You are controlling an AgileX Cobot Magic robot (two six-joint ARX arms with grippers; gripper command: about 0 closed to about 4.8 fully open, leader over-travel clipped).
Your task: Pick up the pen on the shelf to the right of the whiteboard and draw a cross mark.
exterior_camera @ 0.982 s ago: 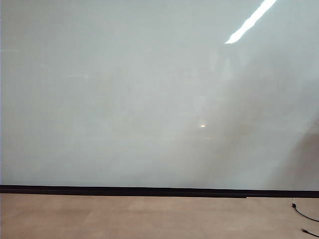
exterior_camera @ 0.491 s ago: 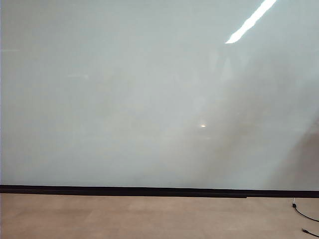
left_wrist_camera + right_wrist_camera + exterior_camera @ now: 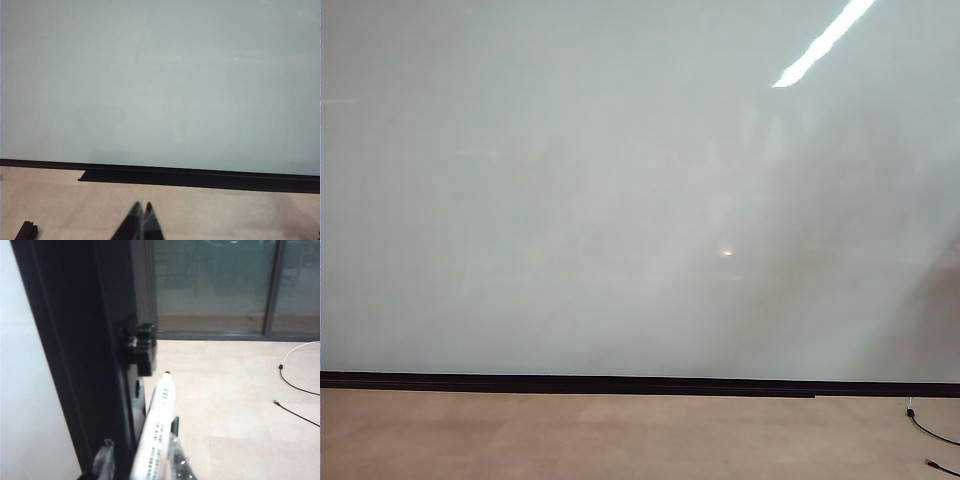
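- Nothing moves in the exterior view vs a sec ago: same blank whiteboard [image 3: 570,200], same black strip along its lower edge, same tan floor [image 3: 570,440]. Neither arm shows up there at all.
- Right tool [image 3: 141,460] sits off by the board's dark frame [image 3: 85,340], w/ the pen [image 3: 159,415] standing betw its fingers [image 3: 105,460], black tip pointing up and away from the cam. Fingers hug the barrel on both sides, but can't tell if they're actually clamped yet, so imo the grab is mid-way, not confirmed.
- Shelf itself is hard to make out in the right wrist view, only a black bracket [image 3: 142,350] on the frame next to the pen.
- Left tool [image 3: 141,222] is parked low, facing the whiteboard [image 3: 160,80], tips pressed together, holding nothing.
- Progress: pickup about happening, prob the first step. No cross mark anywhere on the board in any view.
- Left to do: secure the pen, lift it clear, swing over to the board, draw two crossing strokes.
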